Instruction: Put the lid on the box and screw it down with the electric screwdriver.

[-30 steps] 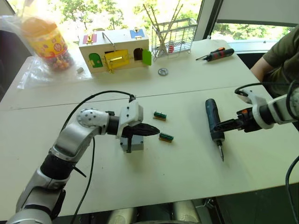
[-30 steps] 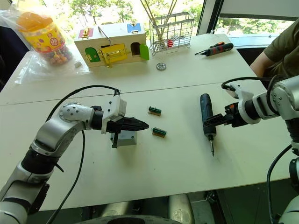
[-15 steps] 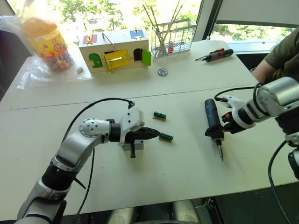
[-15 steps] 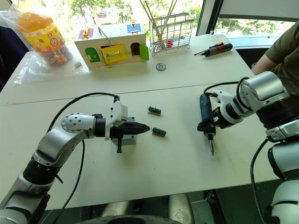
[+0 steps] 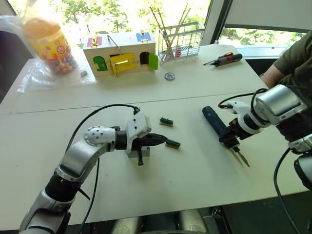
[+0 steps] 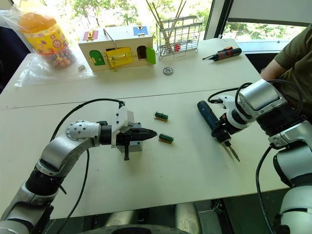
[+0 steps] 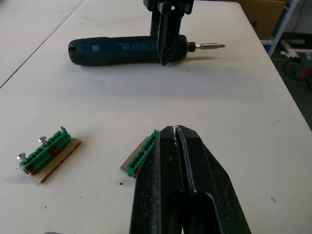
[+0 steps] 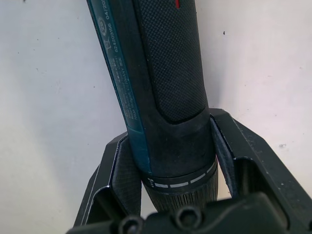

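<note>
The right gripper (image 6: 220,132) now clamps the screwdriver (image 6: 209,118), swung askew since a moment ago, so driving looks near; the left gripper (image 5: 158,140), fingers pressed together, hovers over the box (image 5: 132,153).

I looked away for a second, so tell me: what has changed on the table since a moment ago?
The right hand closed on the electric screwdriver near its bit end and swung it round: it lay straight, now it slants, bit toward the table's right edge. The left hand, fingers shut, sank a little over the box. The wooden toy house and red-handled screwdriver stayed put.
</note>
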